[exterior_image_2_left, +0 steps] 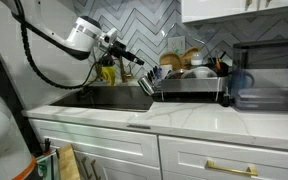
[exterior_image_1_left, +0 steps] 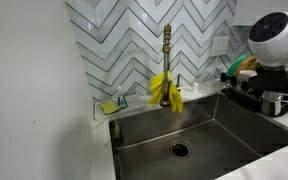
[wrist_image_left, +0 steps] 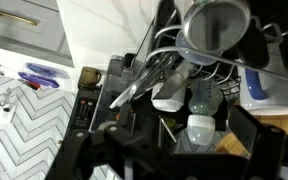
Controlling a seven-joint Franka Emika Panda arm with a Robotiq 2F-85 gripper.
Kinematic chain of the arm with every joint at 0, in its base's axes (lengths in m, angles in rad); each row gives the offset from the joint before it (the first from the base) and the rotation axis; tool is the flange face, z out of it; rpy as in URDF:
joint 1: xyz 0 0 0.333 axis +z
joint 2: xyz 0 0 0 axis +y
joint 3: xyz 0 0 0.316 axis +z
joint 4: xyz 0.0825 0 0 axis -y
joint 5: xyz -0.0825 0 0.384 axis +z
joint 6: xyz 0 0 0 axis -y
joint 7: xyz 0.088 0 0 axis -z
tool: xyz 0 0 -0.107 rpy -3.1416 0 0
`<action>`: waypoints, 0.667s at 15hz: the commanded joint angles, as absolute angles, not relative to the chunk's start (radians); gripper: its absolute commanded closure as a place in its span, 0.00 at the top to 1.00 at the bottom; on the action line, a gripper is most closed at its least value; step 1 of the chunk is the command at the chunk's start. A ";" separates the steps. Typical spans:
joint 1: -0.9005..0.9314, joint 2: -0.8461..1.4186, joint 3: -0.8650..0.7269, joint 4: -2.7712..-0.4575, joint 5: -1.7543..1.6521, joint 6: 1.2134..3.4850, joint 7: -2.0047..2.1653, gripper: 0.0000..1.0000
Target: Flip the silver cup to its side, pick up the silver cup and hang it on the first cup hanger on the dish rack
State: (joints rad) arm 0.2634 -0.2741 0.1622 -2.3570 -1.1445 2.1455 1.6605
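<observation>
The gripper (exterior_image_2_left: 142, 62), fully open, hangs at the near end of the silver wire dish rack (exterior_image_2_left: 189, 88). The shiny silver metal cup (wrist_image_left: 216, 22) sits there mouth toward the wrist camera; the operator should approach slowly, keeping the fingers clear of the rack wires.

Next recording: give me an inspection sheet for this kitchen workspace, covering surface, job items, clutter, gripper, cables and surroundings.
Surface: white stone countertop around a steel sink basin, whose basin has a drain and a small holder on its left wall.
Job's things: shiny silver metal cup lies tilted, mouth toward the wrist camera, at the silver wire dish rack; whether it hangs on a hook cannot be told.
Clutter: yellow rubber gloves draped over the brass faucet; small white soap tray; dishes and utensils crowd the rack.
Gripper: gripper sits above the rack's edge; fully open.
Cables: black cable loops along the arm.
Surroundings: herringbone tile backsplash, white cabinets.
</observation>
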 commanded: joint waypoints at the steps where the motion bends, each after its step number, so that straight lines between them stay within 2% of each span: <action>1: 0.250 -0.279 0.193 -2.327 -1.026 2.071 1.565 1.00; 10: 0.241 -0.286 0.224 -2.214 -0.819 1.908 1.497 1.00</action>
